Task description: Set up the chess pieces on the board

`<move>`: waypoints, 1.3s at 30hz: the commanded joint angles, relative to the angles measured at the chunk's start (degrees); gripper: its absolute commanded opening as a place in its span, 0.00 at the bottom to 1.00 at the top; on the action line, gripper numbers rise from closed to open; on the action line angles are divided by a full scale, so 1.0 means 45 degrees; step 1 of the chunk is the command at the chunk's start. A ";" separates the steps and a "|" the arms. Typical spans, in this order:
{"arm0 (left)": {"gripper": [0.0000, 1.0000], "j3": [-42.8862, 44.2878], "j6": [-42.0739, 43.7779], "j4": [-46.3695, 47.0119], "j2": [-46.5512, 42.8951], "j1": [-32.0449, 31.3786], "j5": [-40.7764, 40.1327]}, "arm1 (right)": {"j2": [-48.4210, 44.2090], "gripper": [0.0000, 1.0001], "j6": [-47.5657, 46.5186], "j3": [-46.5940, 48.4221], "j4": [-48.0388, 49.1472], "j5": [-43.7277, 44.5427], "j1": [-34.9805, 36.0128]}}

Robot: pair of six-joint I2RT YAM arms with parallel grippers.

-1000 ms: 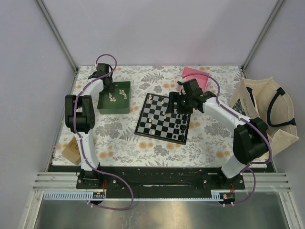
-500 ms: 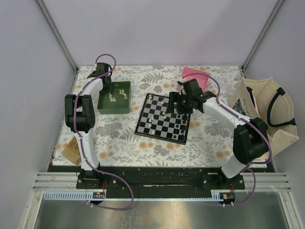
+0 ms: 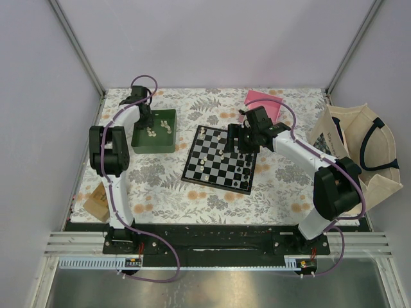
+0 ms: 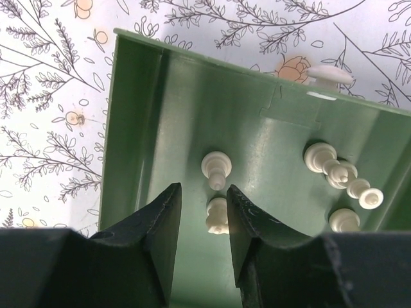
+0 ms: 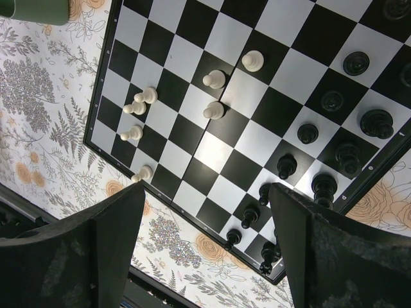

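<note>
Presently, left gripper (image 4: 203, 190), jaws part-open, brackets a cream-white plastic chess piece (image 4: 217, 217) in the green rectangular tray (image 4: 138, 128), lower centre; next move probably: clamp, lift toward flat checkered board (image 5: 247, 144) beneath wide-open right gripper (image 5: 205, 200).

Plain pale grey walls (image 3: 225, 38) on three sides. Aluminium corner posts (image 3: 77, 45). Table (image 3: 160, 192) under floral-print cloth. Brushed metal sheet (image 3: 212, 289) at near edge. Lighting even.

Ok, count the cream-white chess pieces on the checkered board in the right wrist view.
7 cream-white chess pieces on the black-and-white checkered board: three near mid-board, four by its left edge. The fingers may hide more.
</note>
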 commanded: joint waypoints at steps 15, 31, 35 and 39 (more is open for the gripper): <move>0.33 0.0713 0.0605 0.0702 0.0178 0.0108 0.0157 | 0.0113 0.88 0.0052 0.0651 -0.0103 -0.0384 -0.0093; 0.12 0.0577 0.0762 0.0623 0.0159 0.0108 0.0547 | 0.0113 0.88 0.0052 0.0612 -0.0123 -0.0404 -0.0093; 0.08 0.0265 0.0645 0.0799 -0.0309 0.0108 0.0587 | 0.0035 0.88 0.0052 0.0573 -0.0123 -0.0384 -0.0093; 0.04 -0.0066 0.0703 0.0915 -0.1187 0.0030 0.0334 | -0.0024 0.88 0.0013 0.0553 -0.0142 -0.0326 -0.0093</move>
